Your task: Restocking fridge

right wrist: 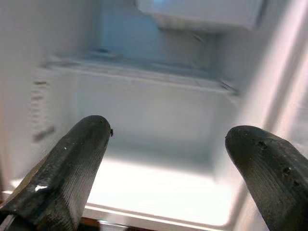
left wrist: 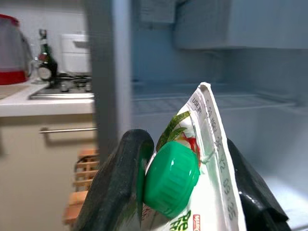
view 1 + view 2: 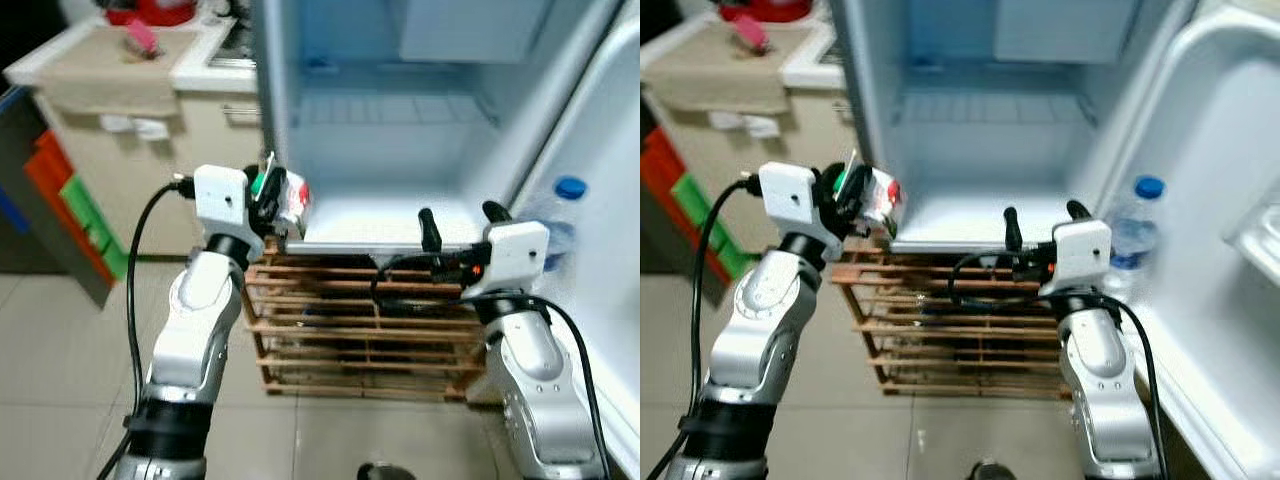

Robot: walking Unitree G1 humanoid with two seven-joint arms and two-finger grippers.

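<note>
My left gripper [image 3: 268, 192] is shut on a carton with a green screw cap [image 2: 171, 179] and red and green print [image 3: 288, 198]. It holds the carton at the left front corner of the open fridge [image 3: 400, 130], level with the lit bottom shelf [image 3: 380, 222]. My right gripper [image 3: 460, 218] is open with nothing between its fingers [image 1: 72, 168], at the shelf's front right edge. A clear water bottle with a blue cap [image 3: 560, 215] stands in the fridge door rack on the right.
A wooden slatted crate [image 3: 360, 330] sits under the fridge opening. A kitchen counter [image 3: 120, 60] with a red pot and a beige cloth is at the left, with red and green bins [image 3: 70, 200] below. The fridge door [image 3: 1220, 200] stands open on the right.
</note>
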